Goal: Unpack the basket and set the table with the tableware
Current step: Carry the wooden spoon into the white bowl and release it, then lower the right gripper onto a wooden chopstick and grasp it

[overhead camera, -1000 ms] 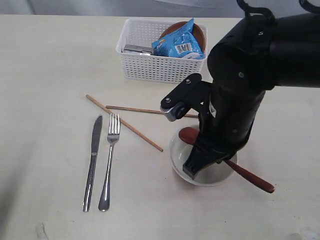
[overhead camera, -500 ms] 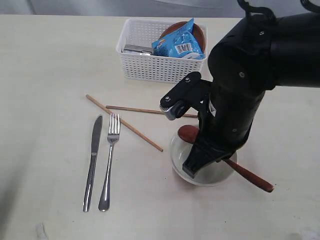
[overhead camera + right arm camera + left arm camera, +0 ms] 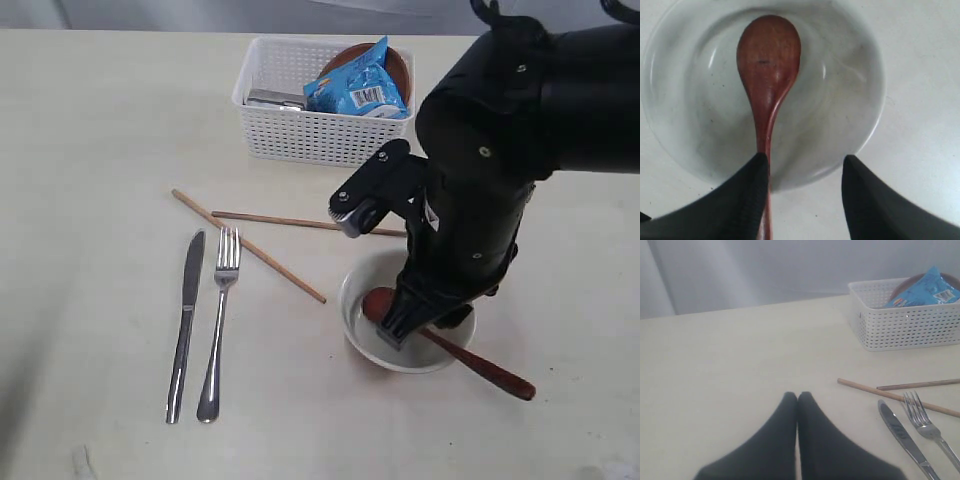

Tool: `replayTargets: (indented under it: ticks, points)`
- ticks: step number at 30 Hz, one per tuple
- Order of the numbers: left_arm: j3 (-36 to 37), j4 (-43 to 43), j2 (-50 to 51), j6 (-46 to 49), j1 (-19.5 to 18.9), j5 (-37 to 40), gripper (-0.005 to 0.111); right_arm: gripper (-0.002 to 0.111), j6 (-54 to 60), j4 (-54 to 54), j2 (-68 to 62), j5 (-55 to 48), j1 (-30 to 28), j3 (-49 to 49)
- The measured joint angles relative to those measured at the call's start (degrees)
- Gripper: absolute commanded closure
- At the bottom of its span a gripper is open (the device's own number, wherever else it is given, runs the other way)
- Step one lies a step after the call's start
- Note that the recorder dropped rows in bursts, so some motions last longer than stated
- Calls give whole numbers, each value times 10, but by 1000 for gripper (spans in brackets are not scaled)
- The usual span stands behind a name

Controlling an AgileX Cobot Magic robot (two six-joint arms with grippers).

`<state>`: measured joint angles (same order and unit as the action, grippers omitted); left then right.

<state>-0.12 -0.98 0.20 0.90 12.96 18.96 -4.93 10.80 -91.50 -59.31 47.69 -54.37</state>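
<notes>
Cream table [image 3: 100,120] | wooden spoon [image 3: 769,60] lies with its head in the off-white bowl [image 3: 860,100], handle over the rim | right gripper [image 3: 805,167] above it, jaws apart, clamping nothing | left gripper [image 3: 798,399] jaws together | basket [image 3: 310,140] well apart from bowl.

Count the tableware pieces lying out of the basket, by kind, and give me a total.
Chopsticks: 2
Knife: 1
Fork: 1
Bowl: 1
Spoon: 1
Total: 6
</notes>
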Motion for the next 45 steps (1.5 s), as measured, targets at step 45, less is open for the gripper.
replayTargets:
  ticks: [45]
  points:
    - [0, 0, 0, 0, 0, 0, 106, 68, 20, -154, -339, 33, 0, -354]
